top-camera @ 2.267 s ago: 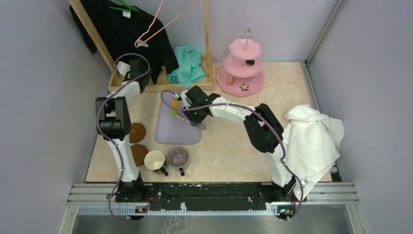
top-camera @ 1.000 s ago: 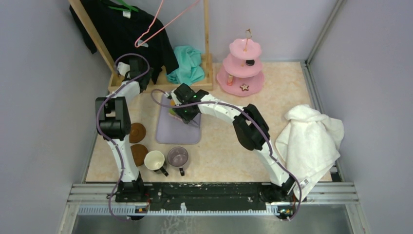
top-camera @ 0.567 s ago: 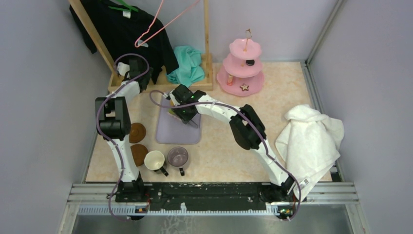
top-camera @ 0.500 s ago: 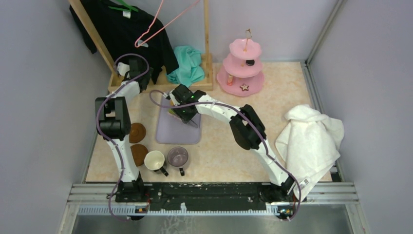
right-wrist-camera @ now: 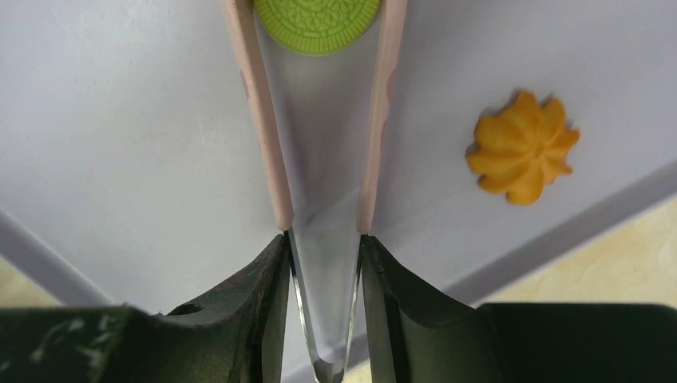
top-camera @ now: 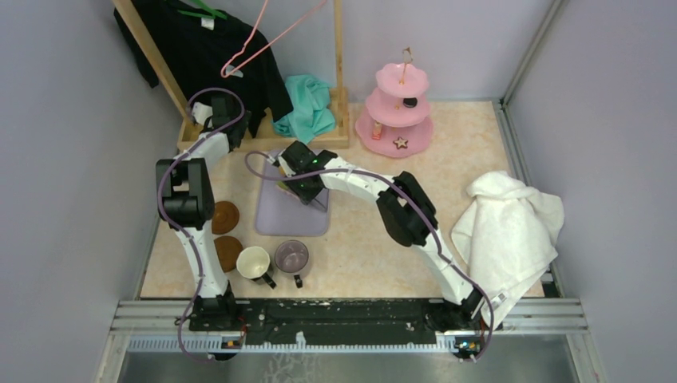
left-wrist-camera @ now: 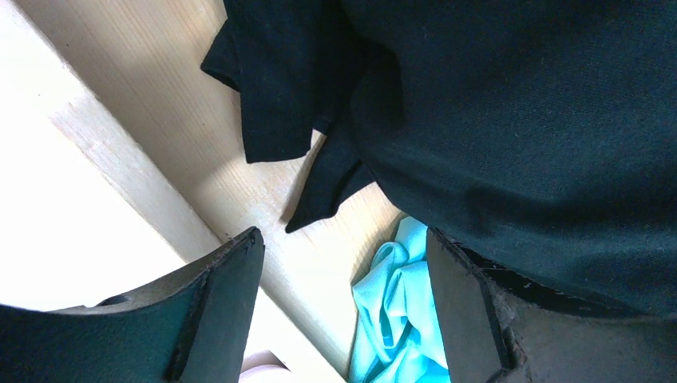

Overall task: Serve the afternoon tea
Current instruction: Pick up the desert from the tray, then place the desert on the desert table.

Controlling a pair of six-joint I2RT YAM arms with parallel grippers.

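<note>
Squeezing silvery, pink-tipped tongs (right-wrist-camera: 263, 144), the right gripper (right-wrist-camera: 323, 263) has their tips against a round green biscuit (right-wrist-camera: 318, 24) on the lilac mat (right-wrist-camera: 120, 120). An orange flower-shaped sweet (right-wrist-camera: 523, 155) lies nearby, unserved. A black round (top-camera: 409, 103) and a star cookie (top-camera: 400, 143) already sit on the pink three-tier stand (top-camera: 397, 112) at the worktop's far edge. A cream mug (top-camera: 254, 261) and a greyish-purple see-through mug (top-camera: 291, 255) wait beside the brown round coasters (top-camera: 225, 215) by the near-left corner. The left gripper (left-wrist-camera: 343, 239) gapes empty.
</note>
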